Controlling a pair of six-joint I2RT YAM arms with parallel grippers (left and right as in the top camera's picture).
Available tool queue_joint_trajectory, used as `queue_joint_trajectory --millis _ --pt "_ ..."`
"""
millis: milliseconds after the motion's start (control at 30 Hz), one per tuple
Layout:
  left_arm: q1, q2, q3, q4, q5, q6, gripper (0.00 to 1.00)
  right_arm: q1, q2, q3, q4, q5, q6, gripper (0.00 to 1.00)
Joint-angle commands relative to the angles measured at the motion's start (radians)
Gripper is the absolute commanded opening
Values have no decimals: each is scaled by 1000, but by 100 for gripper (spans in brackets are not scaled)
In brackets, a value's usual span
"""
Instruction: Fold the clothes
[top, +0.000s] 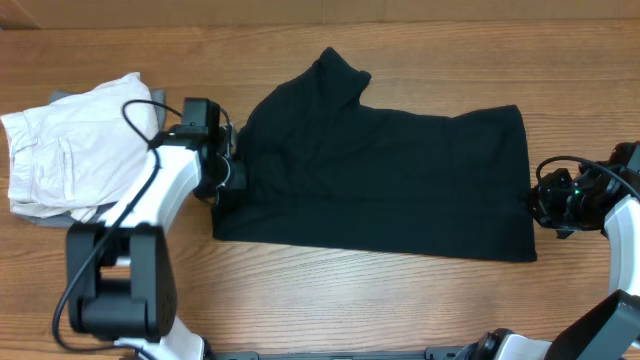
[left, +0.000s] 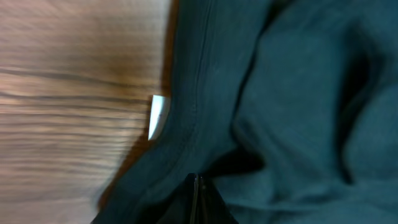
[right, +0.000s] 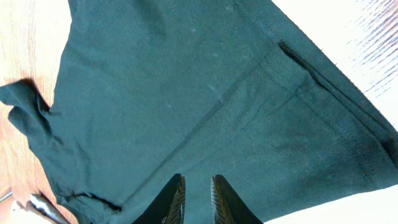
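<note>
**Black T-shirt lies spread across wooden surface, a gripper at each end**

A black T-shirt (top: 390, 190) lies flat across the middle of the wooden surface (top: 400, 300). One short sleeve (top: 340, 70) points toward the far edge and the hem runs down the right side.

The left gripper (top: 228, 172) sits at the shirt's left edge. In the blurred left wrist view its fingers are pressed together, with dark fabric around them, and whether any cloth is pinched between them cannot be told. A small white neck label (left: 157, 115) peeks out at the fabric's border, against bare wood.

The right gripper (top: 535, 203) sits at the shirt's right edge, near the right edge of the surface. The right wrist view shows its fingers slightly parted and released, with smooth black cloth visible in the narrow gap between them.

Toward the left edge of the surface, well clear of the shirt, a folded off-white pocketed garment (top: 70, 150) rests on a grey cloth (top: 62, 96).
</note>
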Motion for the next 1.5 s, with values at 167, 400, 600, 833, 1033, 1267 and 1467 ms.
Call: queue_joint_trajectory --millis 167,400,600,833,1033,1267,1467 --pt "19 127 -13 -81 -272 -56 4 5 -7 17 -6 -9 -44 18" --pt "101 120 -11 -183 -387 -82 4 5 -7 17 -3 -9 -45 18" --pt "117 86 29 -205 -320 -49 4 5 -7 17 27 -11 -46 18" --pt "97 -17 264 -326 -171 -27 28 48 -7 35 170 -172 -76 25" --pt "64 -40 475 -359 0 92 64 166 17 101 259 -159 -67 44" --pt "30 -28 603 -317 29 166 86 200 165 204 366 -80 -30 56" --pt "30 33 610 -295 74 166 88 215 346 269 501 -79 -53 56"
